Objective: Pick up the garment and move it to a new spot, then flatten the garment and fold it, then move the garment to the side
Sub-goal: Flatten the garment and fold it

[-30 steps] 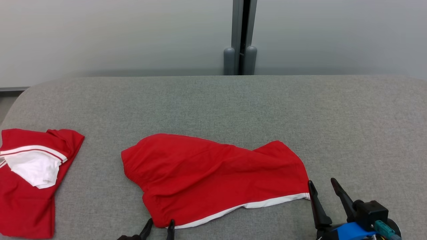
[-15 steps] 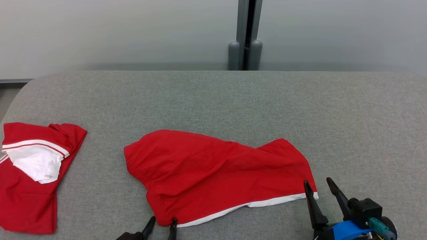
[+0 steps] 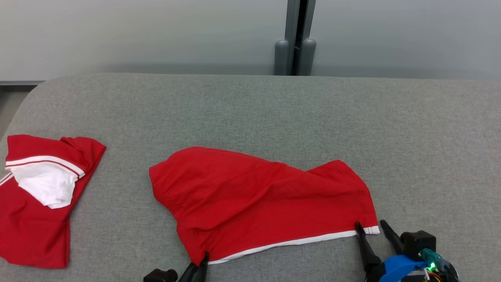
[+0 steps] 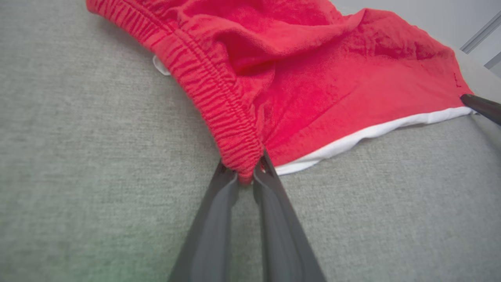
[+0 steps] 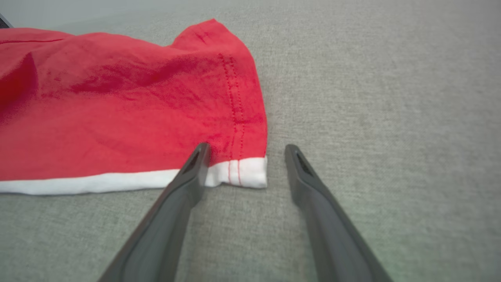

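Shorts (image 3: 258,196): red with a white hem, spread near the middle of the table's (image 3: 250,109) front edge.
Left gripper (image 4: 245,174): clenched on the waistband corner.
Right gripper (image 5: 246,150): released, straddling the hem corner.

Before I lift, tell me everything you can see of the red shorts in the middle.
The red shorts look like soft knit cotton, with a ribbed elastic waistband at the left end and white trim along the near edge. They lie loosely wrinkled, not flat, on the grey padded surface. The left gripper is shut on the near waistband corner. The right gripper is open, its fingers either side of the white-trimmed right corner.
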